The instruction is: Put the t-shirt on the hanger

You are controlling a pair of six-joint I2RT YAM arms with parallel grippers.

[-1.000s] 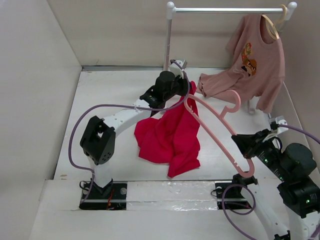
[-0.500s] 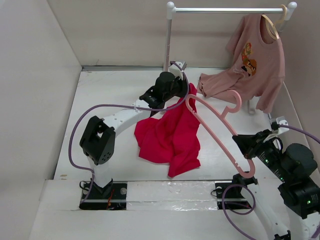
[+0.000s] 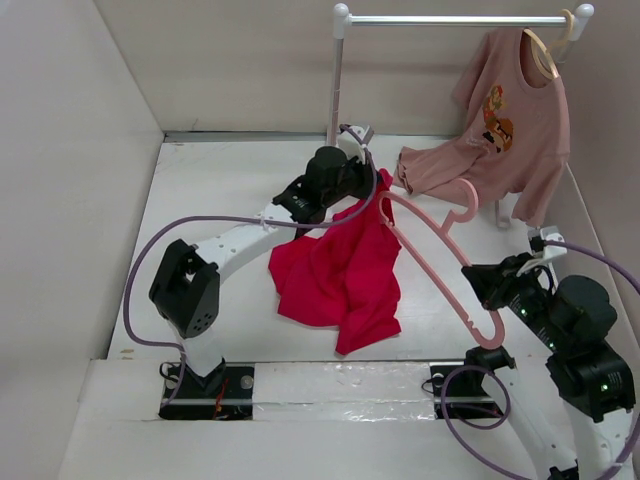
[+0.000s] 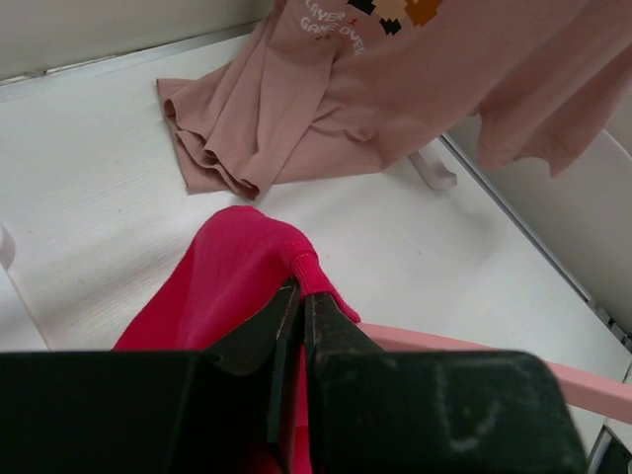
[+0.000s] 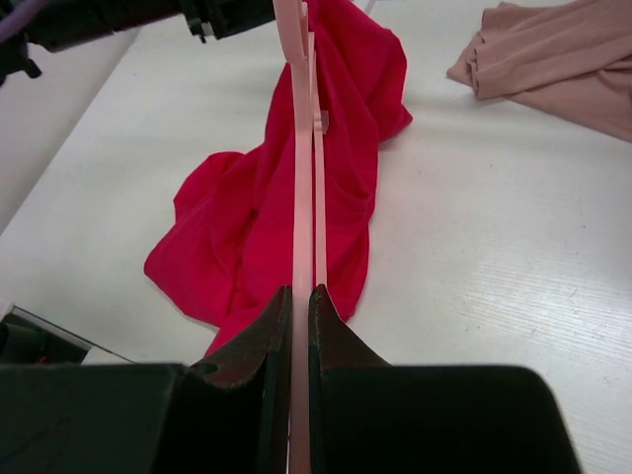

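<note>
Left gripper, jaws pinched on the raised edge of the shirt at centre frame, leaves the rest pooled on the table below, while right gripper at lower right clamps the hanger, whose upper end meets the shirt.

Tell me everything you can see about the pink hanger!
The hanger is thin pink plastic, with a curved hook and curled ends. The right gripper is shut on it near one end and holds it in the air, slanting across above the red t-shirt. Its far end reaches the lifted fabric that the left gripper pinches. Whether that end is inside the shirt cannot be told.
</note>
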